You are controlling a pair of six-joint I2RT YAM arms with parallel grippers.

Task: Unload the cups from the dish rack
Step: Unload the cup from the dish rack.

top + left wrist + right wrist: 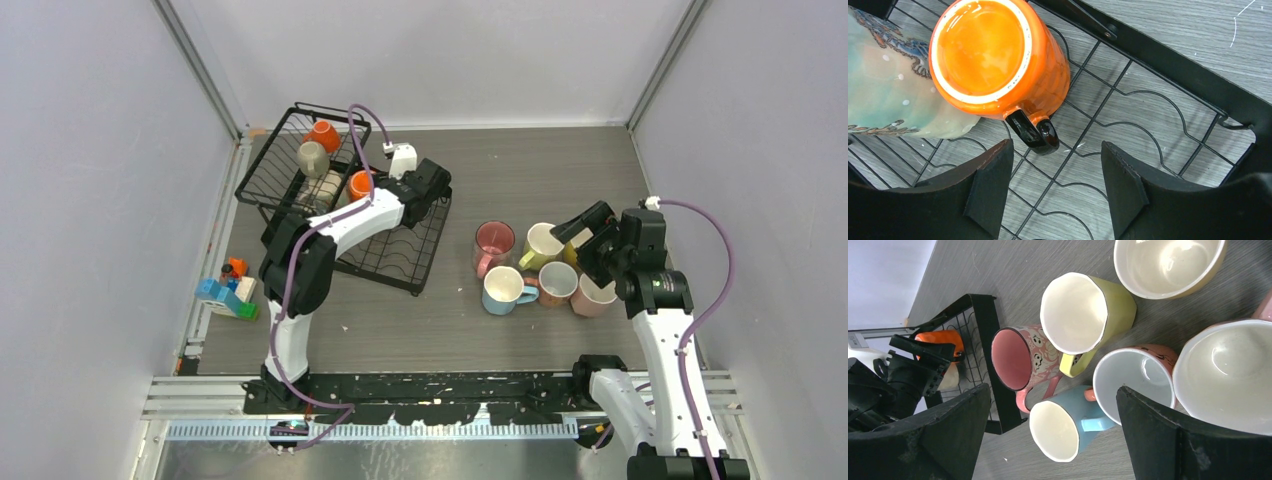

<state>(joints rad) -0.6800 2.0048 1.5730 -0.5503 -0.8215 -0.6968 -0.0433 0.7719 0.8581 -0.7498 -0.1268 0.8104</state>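
Left wrist view: pale blue-green glazed mug [883, 85] cut by left edge, part covered by glossy orange ceramic mug [993, 55]. Right wrist view: cream-lined mustard mug [1168, 265] cut by top edge; white-lined pinkish mug [1228, 375] cut at right. Top view: small blue, orange and white items [230, 292] at left edge of grey wood-grain table [520, 180] too small to identify; jaws of left gripper [430, 192] hidden beneath its wrist

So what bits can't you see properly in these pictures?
- Top view: the left gripper, fingertips hidden under its own wrist.
- Top view: the small coloured things at far left, too tiny to name.
- Left wrist view: the blue-green cup, cut off by the left edge.
- Right wrist view: an orange mug, partly behind that gripper.
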